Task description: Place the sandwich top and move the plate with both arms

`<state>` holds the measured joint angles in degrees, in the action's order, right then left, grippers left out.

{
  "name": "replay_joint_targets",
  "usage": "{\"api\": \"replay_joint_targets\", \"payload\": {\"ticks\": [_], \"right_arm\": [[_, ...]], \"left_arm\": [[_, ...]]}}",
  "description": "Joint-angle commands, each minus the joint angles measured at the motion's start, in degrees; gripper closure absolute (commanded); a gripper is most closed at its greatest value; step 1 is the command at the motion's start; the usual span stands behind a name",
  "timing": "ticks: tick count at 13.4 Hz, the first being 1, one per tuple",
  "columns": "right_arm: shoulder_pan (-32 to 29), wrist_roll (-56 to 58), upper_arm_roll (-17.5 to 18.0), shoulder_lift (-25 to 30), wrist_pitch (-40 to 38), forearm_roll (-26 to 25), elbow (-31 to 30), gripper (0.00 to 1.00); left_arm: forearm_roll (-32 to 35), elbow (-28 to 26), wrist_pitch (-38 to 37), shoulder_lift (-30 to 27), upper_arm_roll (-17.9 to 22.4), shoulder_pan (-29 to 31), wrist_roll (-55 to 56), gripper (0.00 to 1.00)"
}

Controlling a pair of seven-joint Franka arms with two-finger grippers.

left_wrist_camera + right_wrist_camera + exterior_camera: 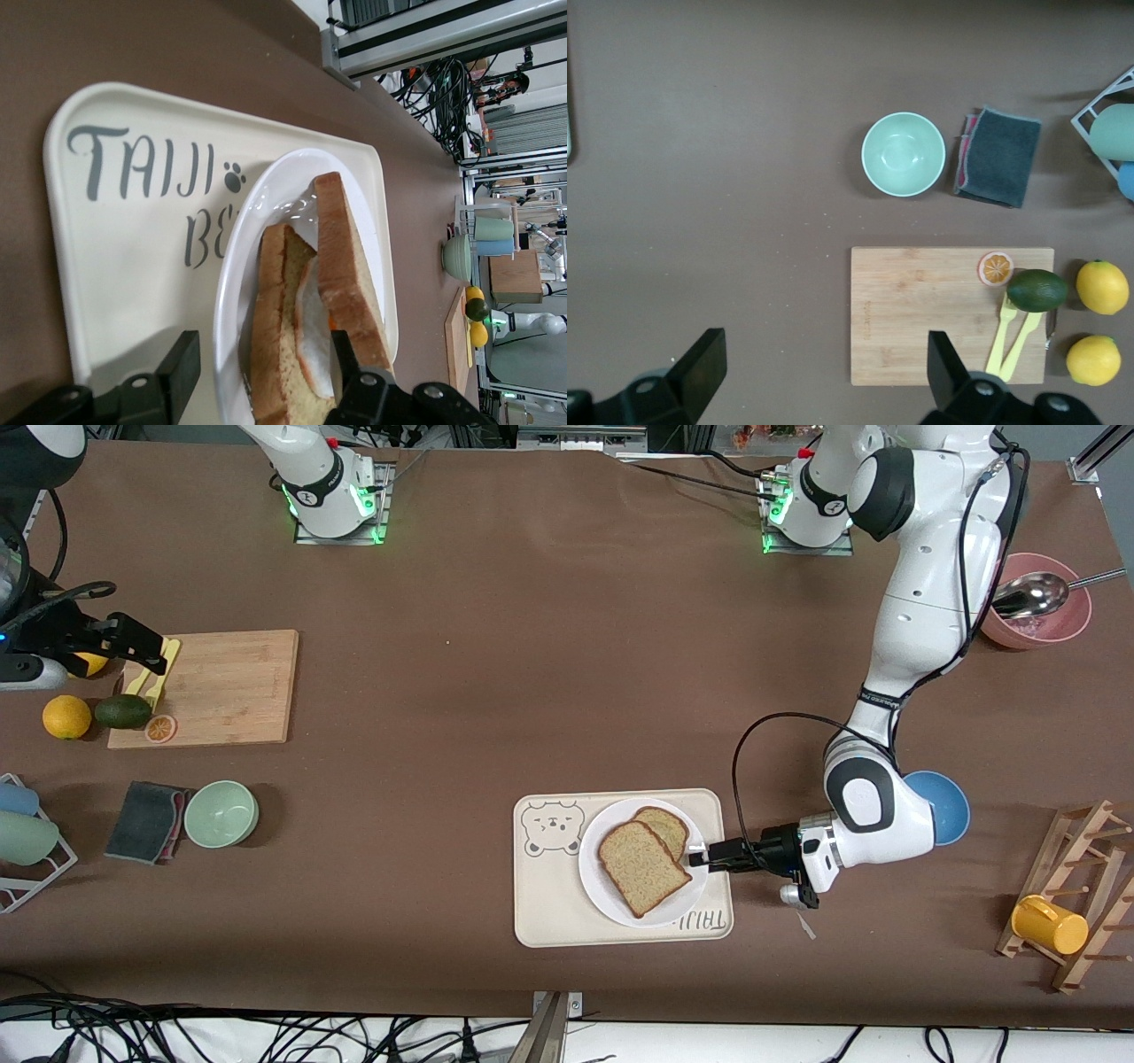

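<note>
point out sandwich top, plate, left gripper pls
sandwich top [644, 866]: front view, middle of the slice's face.
plate [595, 868]: front view, bare white rim toward the bear drawing.
left gripper [699, 858]: front view, between the fingertips at the plate's edge.

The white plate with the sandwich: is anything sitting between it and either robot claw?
Nothing visible. The left claw is already at the plate rim, open. The right claw waits, open, over the cutting board end; only bare table lies between it and the plate.

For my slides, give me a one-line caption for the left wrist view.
Left gripper open at the plate rim, sandwich top leaning on the stack, bear tray beneath.
</note>
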<state>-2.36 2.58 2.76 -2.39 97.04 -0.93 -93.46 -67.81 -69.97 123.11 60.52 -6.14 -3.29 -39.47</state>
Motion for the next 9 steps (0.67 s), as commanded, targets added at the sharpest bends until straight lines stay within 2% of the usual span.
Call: {"api": "replay_joint_targets", "payload": {"ticks": [1,7,9], "right_arm": [[-0.5,0.4,0.1,-0.3,-0.1,0.8,0.9,0.0],[-0.6,0.5,0.1,-0.9,0.0,0.8,1.1,0.0],[-0.7,0.9,0.1,-3.7,-1.0,0.8,6.0,0.0]], "left_arm": [[4.6,-0.1,-0.3,-1.9,-0.2,0.3,0.0,0.35],[17.6,-0.9,-1.7,-4.8,-0.2,0.5,1.9,0.36],[26.0,-0.9,-3.0,-6.8,-0.1,0.5,4.3,0.36]]}}
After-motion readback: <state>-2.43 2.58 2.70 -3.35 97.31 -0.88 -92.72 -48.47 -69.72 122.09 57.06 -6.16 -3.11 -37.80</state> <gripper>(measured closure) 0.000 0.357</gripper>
